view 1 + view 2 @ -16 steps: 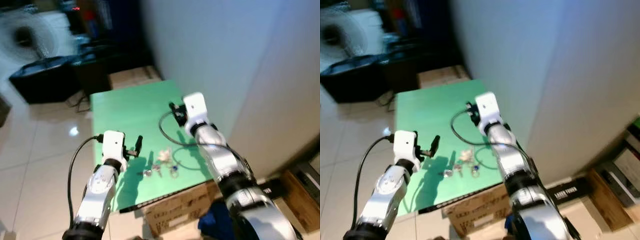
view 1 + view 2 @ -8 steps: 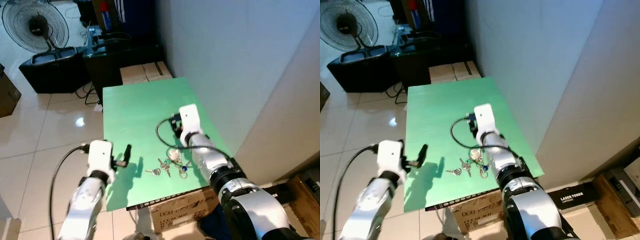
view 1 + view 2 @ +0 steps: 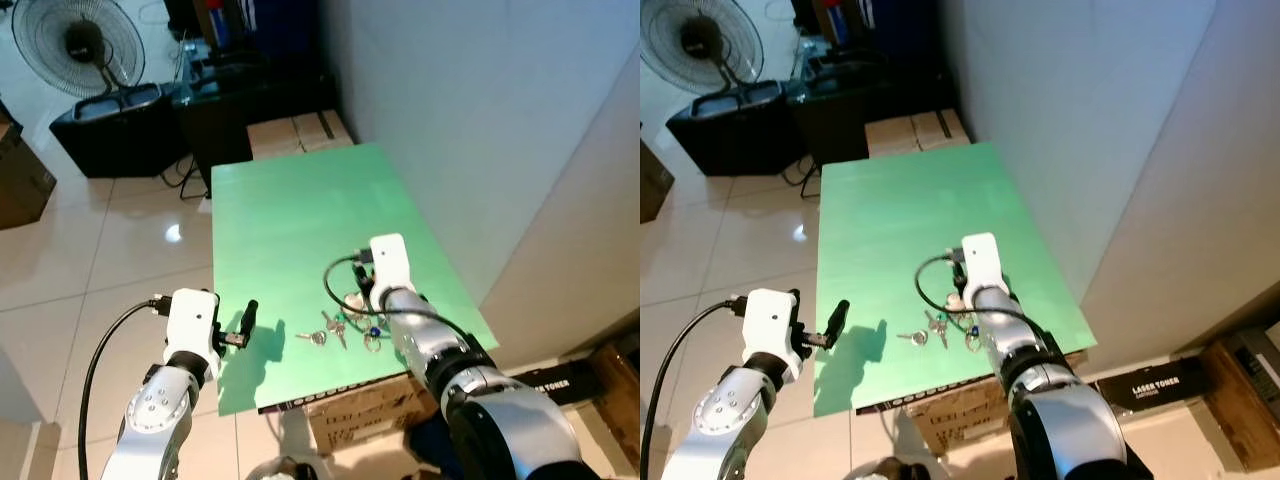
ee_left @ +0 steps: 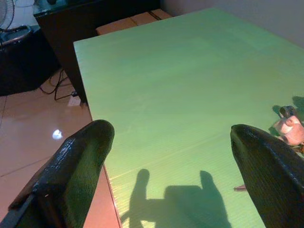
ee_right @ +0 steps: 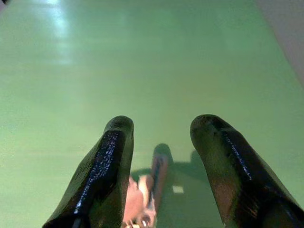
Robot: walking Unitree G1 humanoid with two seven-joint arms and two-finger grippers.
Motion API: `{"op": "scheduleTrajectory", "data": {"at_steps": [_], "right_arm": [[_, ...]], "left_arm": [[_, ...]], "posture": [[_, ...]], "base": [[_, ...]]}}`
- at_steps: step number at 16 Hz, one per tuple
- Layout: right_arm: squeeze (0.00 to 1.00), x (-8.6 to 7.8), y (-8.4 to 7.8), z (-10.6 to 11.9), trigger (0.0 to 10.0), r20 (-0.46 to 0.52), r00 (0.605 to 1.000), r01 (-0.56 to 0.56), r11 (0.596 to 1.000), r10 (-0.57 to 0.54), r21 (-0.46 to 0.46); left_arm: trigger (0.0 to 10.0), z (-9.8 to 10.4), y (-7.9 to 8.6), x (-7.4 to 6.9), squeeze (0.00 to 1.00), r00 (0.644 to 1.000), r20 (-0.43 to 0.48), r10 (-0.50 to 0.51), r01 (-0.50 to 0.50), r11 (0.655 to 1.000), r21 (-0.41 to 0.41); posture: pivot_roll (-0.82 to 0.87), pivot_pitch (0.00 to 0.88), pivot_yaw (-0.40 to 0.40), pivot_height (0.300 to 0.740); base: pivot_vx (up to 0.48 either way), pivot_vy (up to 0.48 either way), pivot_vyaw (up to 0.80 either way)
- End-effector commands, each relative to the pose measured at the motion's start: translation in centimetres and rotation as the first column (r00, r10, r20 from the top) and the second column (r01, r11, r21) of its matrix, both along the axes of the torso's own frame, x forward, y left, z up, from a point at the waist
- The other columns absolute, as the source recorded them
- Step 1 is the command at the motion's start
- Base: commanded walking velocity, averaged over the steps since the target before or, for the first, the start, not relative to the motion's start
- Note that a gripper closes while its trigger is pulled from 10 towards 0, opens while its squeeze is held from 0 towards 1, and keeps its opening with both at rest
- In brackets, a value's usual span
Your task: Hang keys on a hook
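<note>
Left eye view: keys (image 3: 345,326) lie on the green table (image 3: 300,220) near its front edge, right gripper (image 5: 161,142) poised directly over them with fingers apart and gripping nothing, left gripper (image 4: 173,142) spread wide at the table's left edge, empty.

You see a green worktop (image 3: 300,220) against a pale wall (image 3: 470,110). Cardboard boxes (image 3: 295,135) sit at its far end, 1 more (image 3: 365,415) underneath, a fan (image 3: 70,45) and black case (image 3: 110,130) on the glossy tiled floor (image 3: 90,270).
</note>
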State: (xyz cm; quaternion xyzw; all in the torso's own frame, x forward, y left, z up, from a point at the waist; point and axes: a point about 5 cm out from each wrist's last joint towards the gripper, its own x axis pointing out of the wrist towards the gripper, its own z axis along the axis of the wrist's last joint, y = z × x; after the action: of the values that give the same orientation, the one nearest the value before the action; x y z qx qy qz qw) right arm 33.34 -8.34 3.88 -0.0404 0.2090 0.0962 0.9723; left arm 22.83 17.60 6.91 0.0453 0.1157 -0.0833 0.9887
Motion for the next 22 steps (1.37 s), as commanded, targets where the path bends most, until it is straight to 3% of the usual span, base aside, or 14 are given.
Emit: {"op": "scheduleTrajectory", "data": {"at_steps": [1,7,12,13,22], "right_arm": [[0.0,-0.4,-0.1,-0.6,10.0,-0.03,0.999,0.011,1.0,-0.011,-0.007],[0.0,-1.9,0.4,-2.3,10.0,-0.087,0.996,-0.001,1.0,-0.002,-0.024],[0.0,-3.0,1.0,-3.2,10.0,-0.116,0.993,-0.027,0.999,0.024,-0.022],[0.0,-3.4,0.7,-3.8,0.0,-0.135,0.991,-0.024,0.999,0.019,-0.038],[0.0,-5.0,0.1,-5.3,0.0,-0.166,0.986,-0.014,0.997,0.001,-0.075]], "left_arm": [[10.0,0.5,0.2,-0.4,0.0,1.0,0.0,-0.013,0.013,1.0,0.014],[10.0,1.0,0.9,-3.1,0.0,0.998,-0.057,-0.012,0.014,0.999,0.035],[10.0,1.3,0.8,-4.6,0.0,0.996,-0.089,-0.009,0.012,0.999,0.037],[10.0,1.3,0.8,-4.7,0.0,0.995,-0.099,-0.009,0.013,0.999,0.036],[10.0,1.3,0.0,-4.9,0.0,0.991,-0.127,-0.041,0.043,0.999,0.016]], "posture": [[0.07,0.129,0.131,0.74],[0.12,0.215,0.148,0.74],[0.15,0.252,0.145,0.74],[0.14,0.259,0.145,0.74],[0.11,0.284,0.161,0.74]], "base": [[0.0,0.0,0.0],[0.0,0.0,0.0],[0.0,0.0,0.0],[0.0,0.0,0.0],[0.0,0.0,0.0]]}}
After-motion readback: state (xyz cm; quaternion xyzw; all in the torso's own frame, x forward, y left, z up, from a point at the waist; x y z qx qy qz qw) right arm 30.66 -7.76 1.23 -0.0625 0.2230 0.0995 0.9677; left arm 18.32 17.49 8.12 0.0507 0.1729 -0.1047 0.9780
